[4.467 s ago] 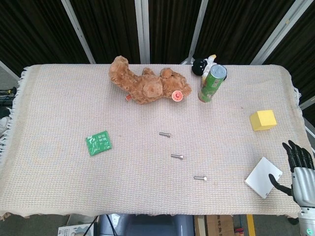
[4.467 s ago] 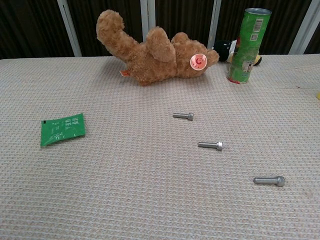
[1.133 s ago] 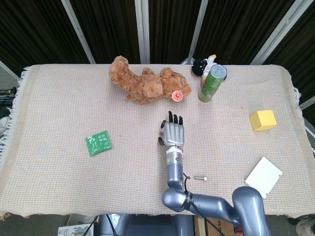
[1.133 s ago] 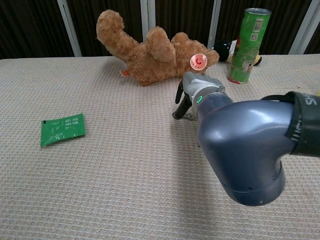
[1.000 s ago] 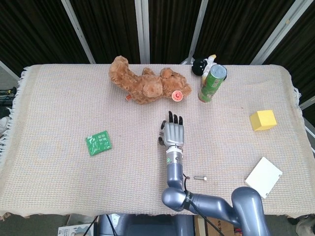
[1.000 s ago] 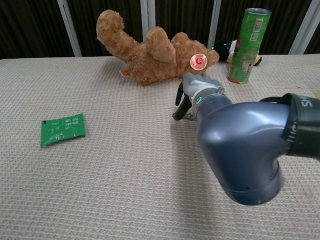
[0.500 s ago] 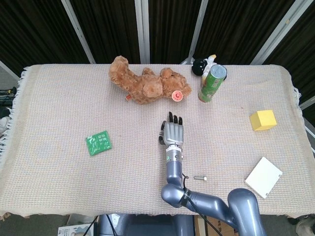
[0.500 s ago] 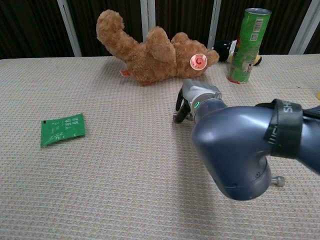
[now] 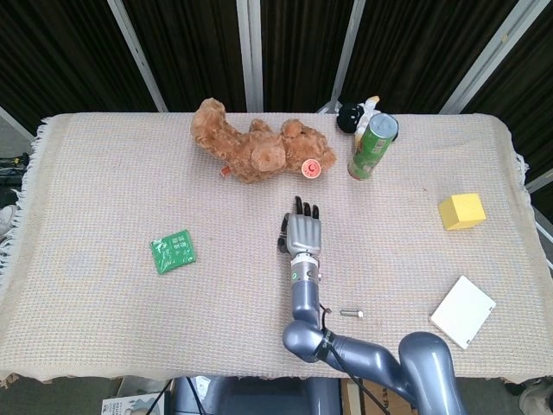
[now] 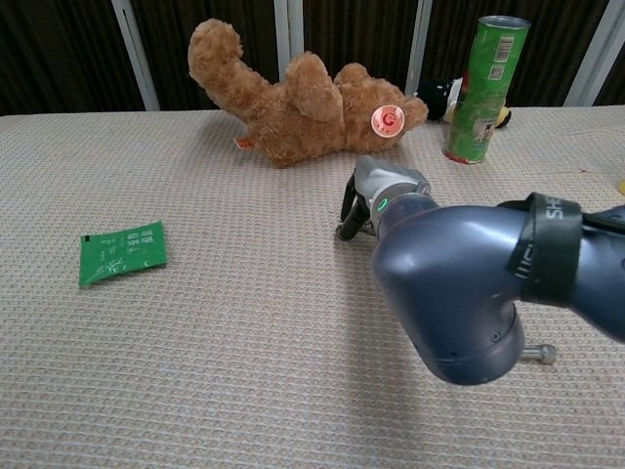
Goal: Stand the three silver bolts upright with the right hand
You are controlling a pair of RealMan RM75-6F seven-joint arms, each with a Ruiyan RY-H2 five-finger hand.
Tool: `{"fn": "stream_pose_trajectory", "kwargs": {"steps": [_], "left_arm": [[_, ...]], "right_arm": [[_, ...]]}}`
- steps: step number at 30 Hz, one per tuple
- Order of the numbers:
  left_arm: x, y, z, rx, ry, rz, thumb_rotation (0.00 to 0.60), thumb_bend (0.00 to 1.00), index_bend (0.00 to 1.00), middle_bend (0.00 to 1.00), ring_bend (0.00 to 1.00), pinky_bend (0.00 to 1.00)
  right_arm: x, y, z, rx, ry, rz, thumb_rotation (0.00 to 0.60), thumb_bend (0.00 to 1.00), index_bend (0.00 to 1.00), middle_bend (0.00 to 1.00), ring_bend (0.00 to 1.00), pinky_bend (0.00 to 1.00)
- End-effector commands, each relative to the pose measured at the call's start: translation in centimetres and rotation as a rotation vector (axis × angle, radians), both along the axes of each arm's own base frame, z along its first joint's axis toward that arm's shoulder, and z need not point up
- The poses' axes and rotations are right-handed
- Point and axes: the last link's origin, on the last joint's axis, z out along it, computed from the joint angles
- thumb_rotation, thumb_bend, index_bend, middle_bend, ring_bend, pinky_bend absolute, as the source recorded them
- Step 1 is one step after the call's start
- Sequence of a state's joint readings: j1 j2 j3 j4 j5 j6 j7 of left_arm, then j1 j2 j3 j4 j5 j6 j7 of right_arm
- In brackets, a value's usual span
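My right hand (image 9: pixel 302 232) lies palm down over the middle of the table, its fingers stretched toward the teddy bear and its thumb hanging on the left. In the chest view the right hand (image 10: pixel 379 193) sits right where the farthest silver bolt lay; that bolt is almost wholly hidden under it, and I cannot see any grip on it. My forearm (image 9: pixel 301 290) hides the middle bolt. The nearest bolt (image 9: pixel 350 313) lies flat on the cloth, and its head (image 10: pixel 540 354) and part of its shank peek out past my elbow. The left hand is out of both views.
A brown teddy bear (image 9: pixel 255 151) lies just beyond the hand, with a green can (image 9: pixel 371 147) and a small black-and-white toy (image 9: pixel 356 115) to its right. A green packet (image 9: pixel 173 251) lies on the left. A yellow block (image 9: pixel 460 211) and white card (image 9: pixel 463 311) are at the right.
My right arm came in from the table's right edge to the farthest bolt. Over the last second the hand barely moved.
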State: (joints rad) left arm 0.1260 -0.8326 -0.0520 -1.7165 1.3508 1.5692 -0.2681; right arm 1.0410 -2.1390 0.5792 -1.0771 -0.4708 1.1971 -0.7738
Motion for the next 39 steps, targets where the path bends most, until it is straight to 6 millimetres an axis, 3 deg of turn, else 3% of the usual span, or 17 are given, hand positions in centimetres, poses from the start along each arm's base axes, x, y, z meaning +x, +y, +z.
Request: {"fn": "stream_pose_trajectory", "kwargs": {"steps": [1, 14, 24, 39], "left_arm": [[0.0, 0.0, 0.0, 0.0, 0.0, 0.001, 0.6, 0.07, 0.06, 0.02, 0.0, 0.09], [0.0, 0.0, -0.1, 0.0, 0.002, 0.008, 0.6, 0.07, 0.06, 0.02, 0.0, 0.09], [0.0, 0.0, 0.0, -0.001, -0.002, 0.013, 0.6, 0.07, 0.06, 0.02, 0.0, 0.09], [-0.2, 0.0, 0.2, 0.004, -0.012, 0.023, 0.6, 0.07, 0.07, 0.02, 0.0, 0.09]], "right_arm": [[-0.1, 0.0, 0.1, -0.001, 0.0, -0.002, 0.6, 0.36, 0.54, 0.0, 0.08, 0.06], [-0.5, 0.0, 0.1, 0.012, -0.006, -0.008, 0.6, 0.36, 0.55, 0.01, 0.09, 0.06], [-0.4, 0.1, 0.0, 0.018, -0.01, -0.009, 0.6, 0.4, 0.63, 0.02, 0.1, 0.08], [1.2, 0.2, 1.0, 0.01, -0.057, 0.03, 0.6, 0.4, 0.64, 0.02, 0.1, 0.08]]}}
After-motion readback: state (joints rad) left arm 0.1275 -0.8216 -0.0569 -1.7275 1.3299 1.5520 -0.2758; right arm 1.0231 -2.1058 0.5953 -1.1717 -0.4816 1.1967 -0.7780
